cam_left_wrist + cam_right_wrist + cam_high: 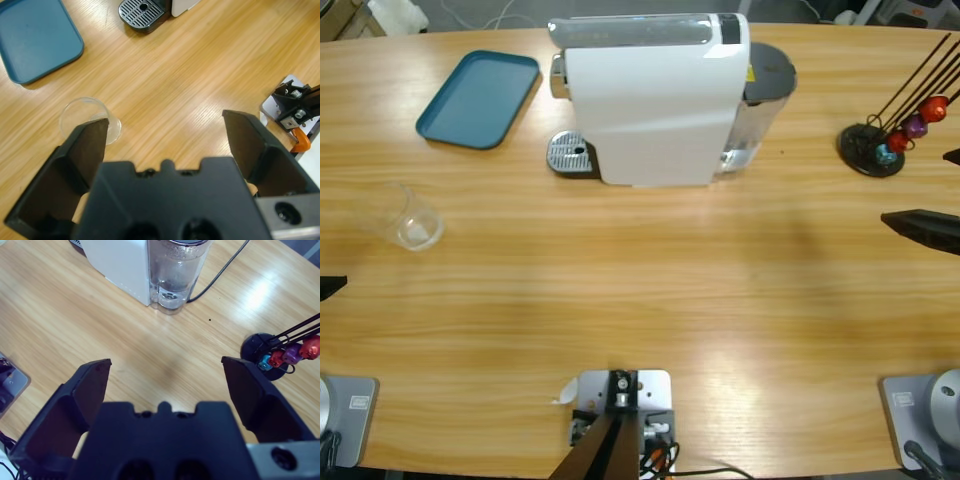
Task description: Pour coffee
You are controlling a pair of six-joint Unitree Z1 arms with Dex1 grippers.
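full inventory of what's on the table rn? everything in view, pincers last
coffee machine: 1, white body with a clear tank at its right end, back middle of the table
drip grate: 1, silver and round, at the machine's front left foot
tray: 1, teal blue, nothing on it, back left, apart from the machine
cup: 1, clear plastic, upright, left side in front of the tray; no coffee visible in it
capsule rack: 1, black base with thin black rods, back right
capsules: 4 visible, red, purple, red and blue, on the rack's rods
cable: 1, black, running back from the machine
table: 1, light wood
left pincer: 1, black, jaws open, holding nothing, near the cup
right pincer: 1, black, jaws open, holding nothing, near the rack
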